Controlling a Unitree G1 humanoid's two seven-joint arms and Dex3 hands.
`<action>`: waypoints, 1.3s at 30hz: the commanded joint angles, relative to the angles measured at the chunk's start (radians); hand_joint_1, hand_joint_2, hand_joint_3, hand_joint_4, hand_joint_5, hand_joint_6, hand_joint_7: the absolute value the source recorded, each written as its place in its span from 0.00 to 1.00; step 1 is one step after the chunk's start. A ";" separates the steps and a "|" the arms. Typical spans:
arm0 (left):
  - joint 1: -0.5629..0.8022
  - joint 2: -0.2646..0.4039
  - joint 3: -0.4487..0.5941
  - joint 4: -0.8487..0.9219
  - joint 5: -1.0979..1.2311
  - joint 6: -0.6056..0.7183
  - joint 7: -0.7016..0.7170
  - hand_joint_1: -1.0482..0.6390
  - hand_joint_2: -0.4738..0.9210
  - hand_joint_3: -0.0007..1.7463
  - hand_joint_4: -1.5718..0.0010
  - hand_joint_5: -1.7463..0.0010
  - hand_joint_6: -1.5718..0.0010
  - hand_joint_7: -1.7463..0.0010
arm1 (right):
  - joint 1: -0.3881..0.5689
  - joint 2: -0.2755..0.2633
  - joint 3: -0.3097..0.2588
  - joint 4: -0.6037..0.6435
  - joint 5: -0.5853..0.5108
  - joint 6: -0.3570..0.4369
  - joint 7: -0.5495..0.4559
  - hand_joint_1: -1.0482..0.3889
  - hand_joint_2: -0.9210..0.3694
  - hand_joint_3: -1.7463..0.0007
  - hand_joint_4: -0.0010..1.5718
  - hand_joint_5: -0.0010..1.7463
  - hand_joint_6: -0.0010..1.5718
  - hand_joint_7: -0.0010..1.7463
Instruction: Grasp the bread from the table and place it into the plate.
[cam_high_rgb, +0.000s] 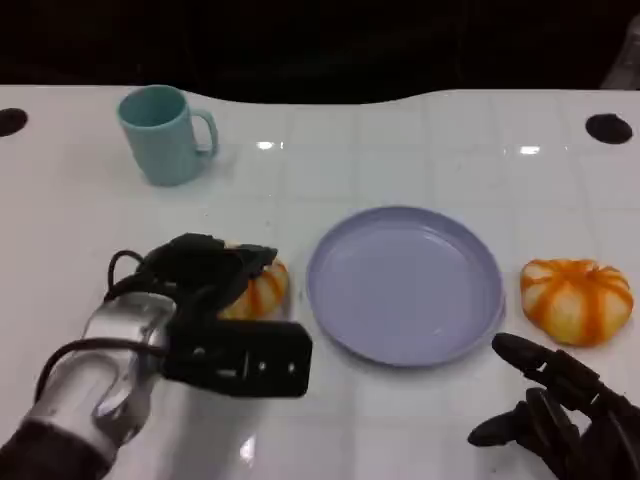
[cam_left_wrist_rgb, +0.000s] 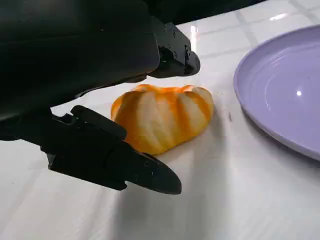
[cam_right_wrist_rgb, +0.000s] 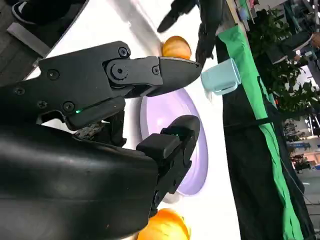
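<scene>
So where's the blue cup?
In the head view the cup stands upright at the far left of the table, behind the left hand and well apart from the plate.

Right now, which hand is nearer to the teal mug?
Left. The left hand is at the bread below the teal mug; the right hand is at the opposite near corner, past the plate.

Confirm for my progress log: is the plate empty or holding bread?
Empty. The plate shows bare; one bread and another lie on the table.
</scene>
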 joint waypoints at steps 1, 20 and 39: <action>-0.104 -0.020 -0.026 0.200 -0.011 -0.022 0.079 0.31 0.91 0.00 0.97 0.90 0.88 0.99 | 0.007 -0.008 -0.011 -0.007 0.014 0.003 -0.005 0.21 0.00 0.81 0.48 0.63 0.60 0.21; -0.298 -0.095 -0.065 0.637 -0.132 -0.131 0.202 0.46 1.00 0.04 0.55 0.36 0.39 0.98 | 0.011 -0.012 -0.002 -0.017 0.004 -0.004 -0.007 0.20 0.00 0.81 0.48 0.62 0.60 0.22; -0.265 -0.114 0.120 0.545 -0.340 -0.246 0.533 0.52 0.87 0.44 0.48 0.00 0.63 0.00 | 0.003 -0.018 -0.010 -0.005 0.013 0.003 -0.003 0.20 0.00 0.81 0.47 0.63 0.59 0.22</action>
